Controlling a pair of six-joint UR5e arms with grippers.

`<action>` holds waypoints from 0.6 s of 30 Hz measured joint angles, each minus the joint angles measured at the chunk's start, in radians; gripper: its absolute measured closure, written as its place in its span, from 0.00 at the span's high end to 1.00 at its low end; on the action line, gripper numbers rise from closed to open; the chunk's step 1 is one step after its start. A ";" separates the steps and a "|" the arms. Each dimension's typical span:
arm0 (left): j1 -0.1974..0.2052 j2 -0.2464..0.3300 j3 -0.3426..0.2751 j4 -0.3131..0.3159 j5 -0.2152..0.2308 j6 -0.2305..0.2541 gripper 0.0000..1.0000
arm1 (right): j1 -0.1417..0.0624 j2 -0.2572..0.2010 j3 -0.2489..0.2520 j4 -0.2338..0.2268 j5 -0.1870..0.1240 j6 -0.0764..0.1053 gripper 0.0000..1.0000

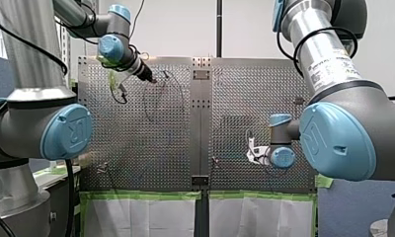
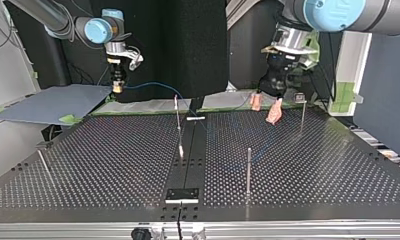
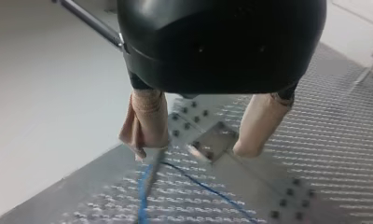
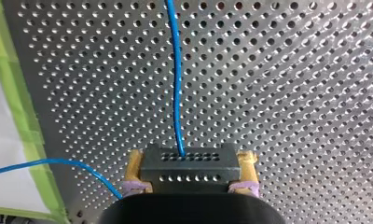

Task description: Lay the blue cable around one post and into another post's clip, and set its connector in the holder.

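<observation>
Two grippers show. My right gripper (image 4: pixel 190 161) is closed tight on the connector (image 4: pixel 189 170), a small dark block with rows of tiny holes. Its yellow pads (image 4: pixel 134 170) press on the block's two sides. The blue cable (image 4: pixel 176 93) comes out of the block ahead of the gripper and runs straight away over the table (image 4: pixel 292 93), which is full of holes. Another bit of the cable curves off beside the gripper toward the green tape (image 4: pixel 17 102) at the table's edge. In the top view this gripper (image 2: pixel 117 89) hangs at the far left, up above the table, and the cable (image 2: pixel 153 85) goes from it toward the middle.

My left gripper (image 3: pixel 194 151) is spread wide and holds nothing. Its beige fingers (image 3: pixel 145 121) point down at the table. The cable lies on the table and shows in the picture just beside one fingertip. I cannot tell if they touch. In the top view this gripper (image 2: pixel 264 107) is at the far right, over the table. One thin post (image 2: pixel 248 170) stands nearer, right of the middle. Another post (image 2: pixel 302 112) stands just to the right of the left gripper.
</observation>
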 joint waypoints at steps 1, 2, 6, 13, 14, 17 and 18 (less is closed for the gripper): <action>-0.009 0.000 -0.009 -0.010 -0.008 0.009 1.00 | 0.001 0.000 0.005 -0.003 0.000 0.000 0.20; -0.021 -0.005 -0.023 -0.020 -0.020 0.023 1.00 | 0.003 0.000 0.008 -0.004 0.000 0.000 0.20; -0.065 -0.039 -0.067 -0.018 -0.063 0.067 1.00 | 0.013 0.000 0.015 -0.002 0.000 0.000 0.20; -0.144 -0.116 -0.145 0.049 -0.141 0.145 1.00 | 0.027 0.000 0.016 0.009 0.003 -0.008 0.20; -0.157 -0.129 -0.158 0.062 -0.155 0.158 1.00 | 0.028 0.000 0.016 0.009 0.003 -0.009 0.20; -0.189 -0.161 -0.180 0.094 -0.187 0.190 1.00 | 0.031 0.000 0.016 0.007 0.001 -0.010 0.20; -0.199 -0.171 -0.183 0.104 -0.197 0.201 1.00 | 0.032 0.000 0.015 0.006 0.000 -0.011 0.20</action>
